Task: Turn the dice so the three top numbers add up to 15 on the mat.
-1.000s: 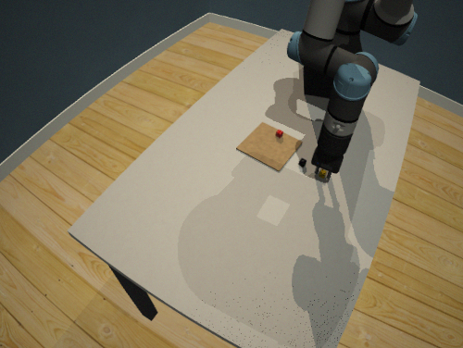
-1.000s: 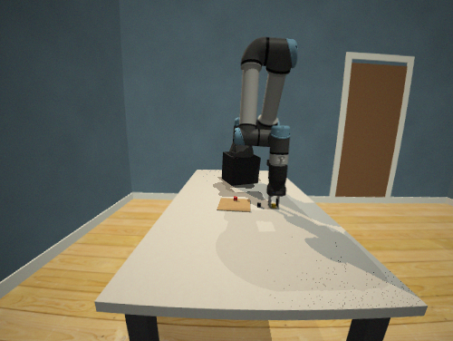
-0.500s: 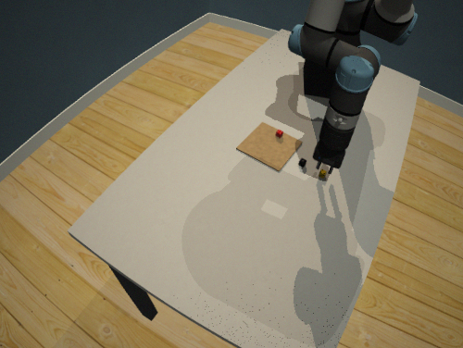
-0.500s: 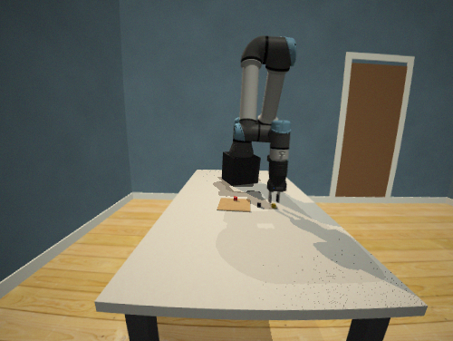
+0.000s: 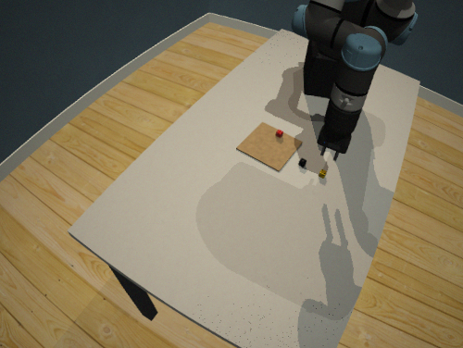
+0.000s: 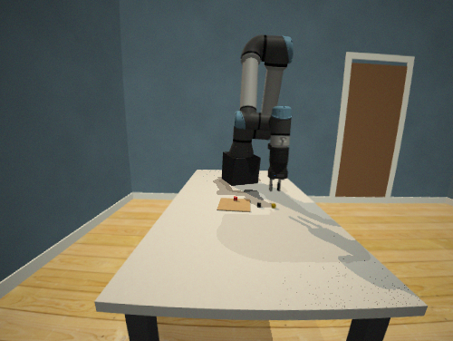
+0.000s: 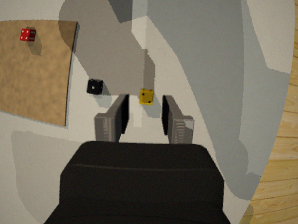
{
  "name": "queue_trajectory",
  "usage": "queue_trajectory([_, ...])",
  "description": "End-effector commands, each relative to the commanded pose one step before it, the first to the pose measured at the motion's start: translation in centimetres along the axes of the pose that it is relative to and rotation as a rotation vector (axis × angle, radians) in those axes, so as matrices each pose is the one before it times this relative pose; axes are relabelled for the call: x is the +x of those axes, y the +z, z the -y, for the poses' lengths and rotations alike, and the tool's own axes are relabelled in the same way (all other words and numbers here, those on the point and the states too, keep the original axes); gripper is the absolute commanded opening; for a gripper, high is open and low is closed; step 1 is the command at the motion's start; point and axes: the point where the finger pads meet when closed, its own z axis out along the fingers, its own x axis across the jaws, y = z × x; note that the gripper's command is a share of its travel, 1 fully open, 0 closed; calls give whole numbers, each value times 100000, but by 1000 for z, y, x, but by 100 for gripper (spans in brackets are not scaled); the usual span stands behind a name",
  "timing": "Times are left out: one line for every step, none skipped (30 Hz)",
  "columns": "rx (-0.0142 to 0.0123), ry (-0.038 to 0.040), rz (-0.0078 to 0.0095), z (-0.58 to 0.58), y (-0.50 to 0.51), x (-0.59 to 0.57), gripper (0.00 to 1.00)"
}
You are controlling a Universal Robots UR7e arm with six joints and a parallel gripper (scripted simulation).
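On yellow die [image 5: 322, 173] [image 6: 274, 206] [image 7: 146, 96], pips partly unclear.

Over the last second, we have raised the tool [image 5: 330, 155] [image 6: 274, 185] [image 7: 145, 107] from around the yellow die [image 5: 322, 173] [image 6: 274, 206] [image 7: 146, 96], which now sits apart from its fingers on the counter [image 5: 162, 199] [image 6: 190, 272] [image 7: 45, 165].
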Motion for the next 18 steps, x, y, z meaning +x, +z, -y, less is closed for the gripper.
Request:
queue_trajectory([693,104,-109,112,-1562,-70,64])
queue_trajectory([0,0,0,0,-61,0,64])
queue_trajectory([0,0,0,0,-33,0,64])
queue_trajectory([0,0,0,0,-13,0,64])
queue_trajectory([0,0,0,0,-2,0,64])
queue_trajectory([0,0,0,0,0,0,100])
queue_trajectory([0,0,0,0,0,0,100])
queue_trajectory([0,0,0,0,0,0,100])
queue_trajectory([0,0,0,0,0,0,100])
queue_trajectory([0,0,0,0,0,0,100])
queue_trajectory([0,0,0,0,0,0,100])
queue_trajectory([0,0,0,0,0,0,100])
queue_trajectory([0,0,0,0,0,0,100])
queue_trajectory([0,0,0,0,0,0,100])
queue_trajectory([0,0,0,0,0,0,100])
queue_trajectory([0,0,0,0,0,0,100])
queue_trajectory([0,0,0,0,0,0,100])
queue_trajectory([0,0,0,0,0,0,100])
